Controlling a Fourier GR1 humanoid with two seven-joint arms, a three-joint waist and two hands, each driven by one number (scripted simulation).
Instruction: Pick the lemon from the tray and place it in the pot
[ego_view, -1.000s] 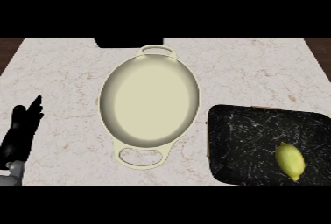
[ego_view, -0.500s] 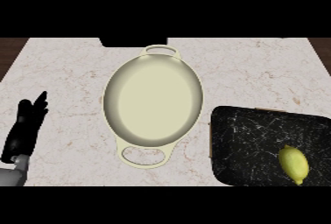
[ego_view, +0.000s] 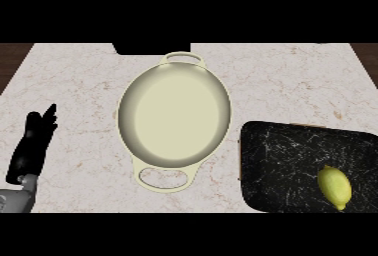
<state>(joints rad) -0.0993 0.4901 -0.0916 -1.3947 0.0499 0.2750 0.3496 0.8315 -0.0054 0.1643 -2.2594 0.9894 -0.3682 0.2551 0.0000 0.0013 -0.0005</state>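
Note:
A yellow lemon (ego_view: 334, 186) lies on the black marbled tray (ego_view: 288, 160) at the lower right of the counter. The cream oval pot (ego_view: 174, 115) with two loop handles stands in the middle, with nothing inside it. My left hand (ego_view: 32, 145) rests at the left edge, fingers straight and pointing up, well apart from the pot and holding nothing. My right hand does not show in the head view.
The pale marble counter (ego_view: 295, 80) runs across the view, with dark wood past its left and right ends. A dark block (ego_view: 150, 48) sits at the far edge behind the pot. Bare counter lies between pot and tray.
The view has shifted slightly, so pot, tray and lemon appear a little further right. My left hand has come further into view from the left edge and sits a bit higher.

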